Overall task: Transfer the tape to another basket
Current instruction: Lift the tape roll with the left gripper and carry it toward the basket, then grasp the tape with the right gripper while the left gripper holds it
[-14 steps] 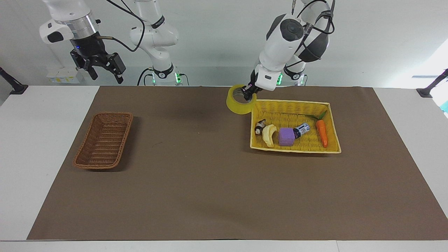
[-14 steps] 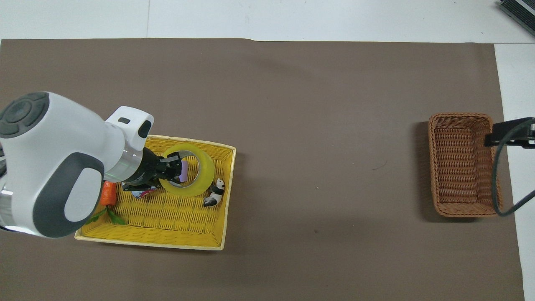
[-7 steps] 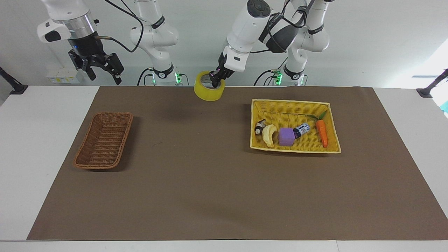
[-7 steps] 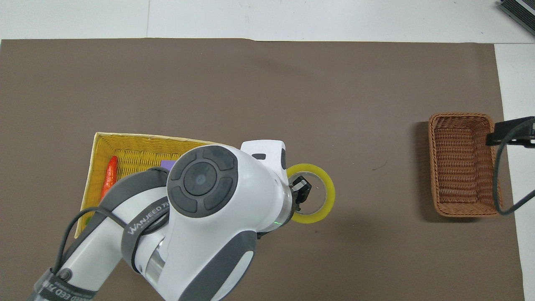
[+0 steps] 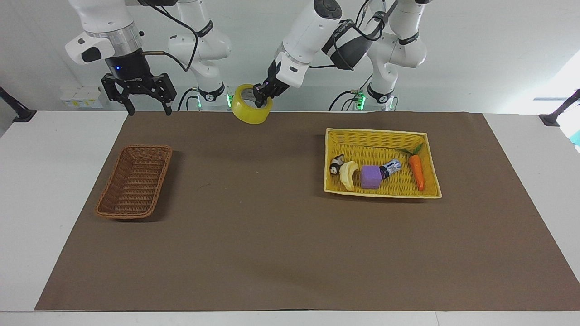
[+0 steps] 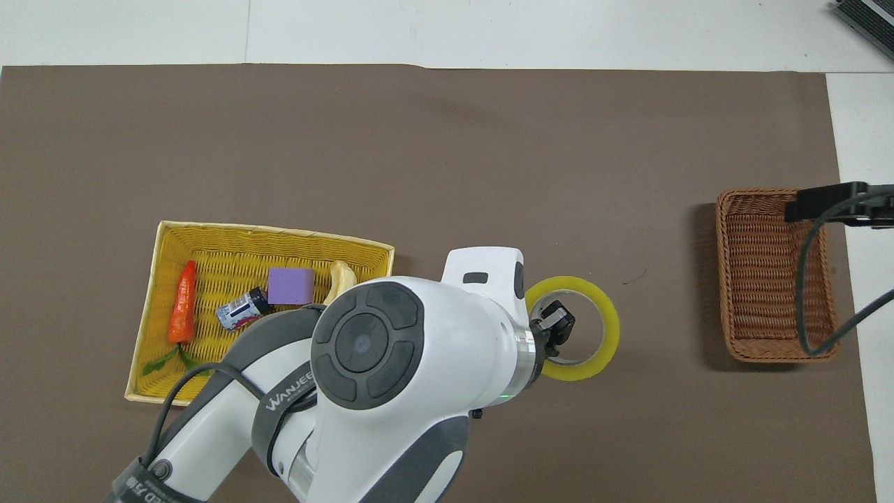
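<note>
My left gripper (image 5: 262,93) is shut on the rim of the yellow tape roll (image 5: 251,111), one finger inside its pale core, and holds it high in the air. In the overhead view the tape (image 6: 594,353) and the left gripper (image 6: 555,332) hang over the bare mat between the two baskets. The dark brown wicker basket (image 5: 135,181) sits empty toward the right arm's end of the table, also in the overhead view (image 6: 772,272). My right gripper (image 5: 138,95) is open and empty, raised in the air at that end; its edge shows in the overhead view (image 6: 838,202).
The yellow woven basket (image 5: 376,136) toward the left arm's end holds a banana (image 5: 349,175), a purple block (image 5: 371,176), a carrot (image 5: 417,172), a small bottle (image 5: 390,167) and a panda figure (image 5: 336,164). A brown mat (image 5: 272,235) covers the table.
My left gripper has carried the tape up from over the yellow basket toward the right arm's end. My right gripper has shifted slightly toward the table's middle and turned.
</note>
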Robot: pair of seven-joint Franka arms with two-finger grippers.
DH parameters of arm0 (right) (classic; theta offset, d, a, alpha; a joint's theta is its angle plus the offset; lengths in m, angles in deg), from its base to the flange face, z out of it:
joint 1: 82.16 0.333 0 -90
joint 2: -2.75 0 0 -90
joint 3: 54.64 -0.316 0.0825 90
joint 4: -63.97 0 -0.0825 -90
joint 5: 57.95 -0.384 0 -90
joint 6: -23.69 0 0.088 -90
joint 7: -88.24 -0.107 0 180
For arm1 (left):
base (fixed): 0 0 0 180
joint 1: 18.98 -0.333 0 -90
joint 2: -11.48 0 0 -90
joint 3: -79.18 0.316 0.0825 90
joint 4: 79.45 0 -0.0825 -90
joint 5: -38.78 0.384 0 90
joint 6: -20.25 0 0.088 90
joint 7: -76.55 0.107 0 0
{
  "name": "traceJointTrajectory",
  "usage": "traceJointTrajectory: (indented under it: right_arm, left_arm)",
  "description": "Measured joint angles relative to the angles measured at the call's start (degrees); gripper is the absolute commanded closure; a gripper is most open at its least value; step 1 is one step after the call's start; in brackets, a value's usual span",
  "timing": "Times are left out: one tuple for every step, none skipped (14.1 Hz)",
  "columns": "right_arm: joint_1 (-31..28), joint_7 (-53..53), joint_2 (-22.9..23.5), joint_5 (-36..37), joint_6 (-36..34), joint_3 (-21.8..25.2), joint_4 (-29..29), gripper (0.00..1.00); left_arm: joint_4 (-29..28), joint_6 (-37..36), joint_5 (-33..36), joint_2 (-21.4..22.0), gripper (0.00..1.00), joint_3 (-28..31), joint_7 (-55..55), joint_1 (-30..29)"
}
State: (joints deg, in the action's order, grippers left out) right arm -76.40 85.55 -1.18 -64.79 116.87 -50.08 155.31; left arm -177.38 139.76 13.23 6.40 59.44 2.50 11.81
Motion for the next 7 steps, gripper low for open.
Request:
traceJointTrajectory:
  right_arm:
    - [0.00, 0.35, -0.09, -2.52, -0.55, -0.01, 1.03, 0.00]
    - [-0.02, 1.02, -0.31, -4.82, -0.55, 0.01, 2.36, 0.00]
    - [-0.07, 1.49, -0.36, -7.42, -0.02, 0.04, 3.43, 0.00]
    - [-0.07, 1.87, -0.19, -10.21, 0.53, 0.03, 4.26, 0.00]
    - [0.08, 2.12, -0.04, -12.37, 0.64, -0.04, 4.87, 0.00]
    - [0.58, 2.19, -0.07, -13.82, 0.34, -0.09, 5.46, 0.00]
    - [1.19, 2.19, -0.17, -15.92, -0.32, -0.19, 6.24, 0.00]
  left_arm:
    - [-0.22, -0.20, -0.02, -0.01, 1.00, 0.00, 2.60, 0.01]
    - [-0.55, -0.47, -0.03, -0.02, 1.00, 0.12, 5.02, -0.01]
    - [-0.82, -0.72, -0.04, -0.04, 1.00, 0.25, 6.62, -0.06]
    - [-0.93, -0.88, -0.05, -0.07, 1.00, 0.31, 7.80, -0.14]
    - [-0.95, -1.00, -0.05, -0.07, 1.00, 0.31, 8.87, -0.20]
    - [-0.95, -1.10, -0.05, -0.07, 1.00, 0.31, 9.64, -0.23]
    - [-0.95, -1.15, -0.05, -0.07, 1.00, 0.31, 10.03, -0.23]
